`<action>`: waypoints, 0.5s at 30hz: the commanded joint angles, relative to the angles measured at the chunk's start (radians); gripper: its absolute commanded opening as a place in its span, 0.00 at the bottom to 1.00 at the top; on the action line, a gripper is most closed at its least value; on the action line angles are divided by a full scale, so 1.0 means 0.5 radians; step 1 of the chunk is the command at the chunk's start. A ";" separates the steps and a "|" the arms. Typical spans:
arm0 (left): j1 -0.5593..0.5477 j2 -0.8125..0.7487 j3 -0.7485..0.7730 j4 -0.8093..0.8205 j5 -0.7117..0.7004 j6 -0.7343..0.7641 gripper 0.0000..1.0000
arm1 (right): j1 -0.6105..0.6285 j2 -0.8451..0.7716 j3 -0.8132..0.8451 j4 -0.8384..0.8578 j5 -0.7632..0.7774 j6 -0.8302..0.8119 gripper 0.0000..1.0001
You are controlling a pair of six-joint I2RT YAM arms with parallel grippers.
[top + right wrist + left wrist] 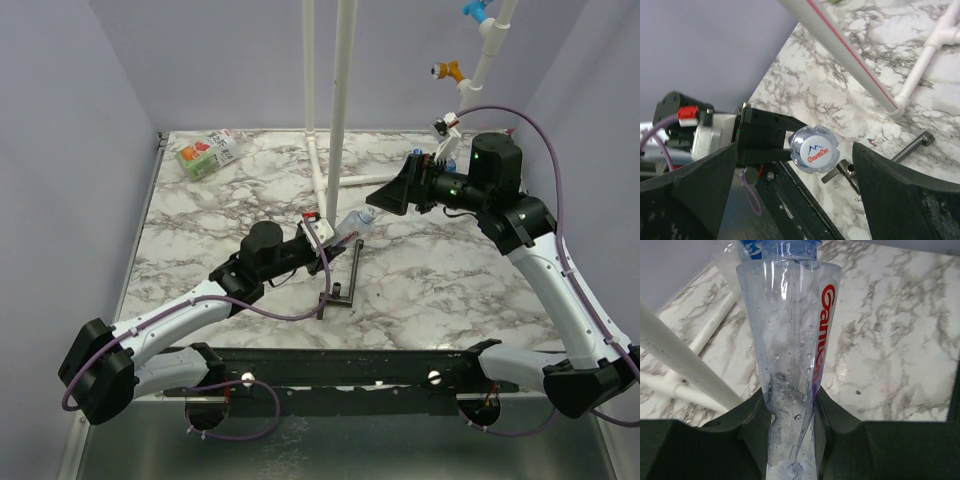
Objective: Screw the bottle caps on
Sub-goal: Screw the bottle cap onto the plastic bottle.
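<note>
My left gripper (328,238) is shut on a clear plastic bottle (350,224) and holds it above the table, neck towards the upper right. In the left wrist view the bottle (790,330) is squeezed flat between the black fingers (752,420) of the gripper (790,407). A white cap (813,149) with a blue and red logo sits on the bottle's neck and faces the right wrist camera. My right gripper (390,198) is open, just beyond the capped end. Its fingers (900,190) stand apart on either side of the cap without touching it. A bottle with a green, orange and red label (205,156) lies at the far left.
Tall white pipes (340,100) rise from a pipe base (330,180) behind the held bottle. A dark grey crank-shaped metal tool (345,282) lies on the marble table (450,280) below the bottle; it also shows in the right wrist view (912,147).
</note>
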State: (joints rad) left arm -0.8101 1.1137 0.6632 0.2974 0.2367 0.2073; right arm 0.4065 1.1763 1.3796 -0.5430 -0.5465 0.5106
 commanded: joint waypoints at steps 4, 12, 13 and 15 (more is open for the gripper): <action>0.154 -0.114 -0.011 0.059 0.818 -0.467 0.00 | 0.009 -0.076 -0.139 0.220 -0.595 -0.468 0.98; 0.261 -0.106 0.012 0.168 1.102 -0.684 0.00 | 0.009 -0.084 -0.222 0.300 -0.854 -0.545 0.83; 0.273 -0.109 0.011 0.182 1.113 -0.705 0.00 | 0.010 -0.080 -0.226 0.287 -0.860 -0.555 0.82; 0.293 -0.114 0.004 0.221 1.136 -0.744 0.00 | 0.008 -0.084 -0.239 0.273 -0.861 -0.564 0.79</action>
State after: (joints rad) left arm -0.6846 1.0714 0.6613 0.3367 0.6968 -0.0891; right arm 0.4068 1.1488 1.2816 -0.4324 -0.9012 0.2665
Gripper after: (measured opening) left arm 0.345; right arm 0.814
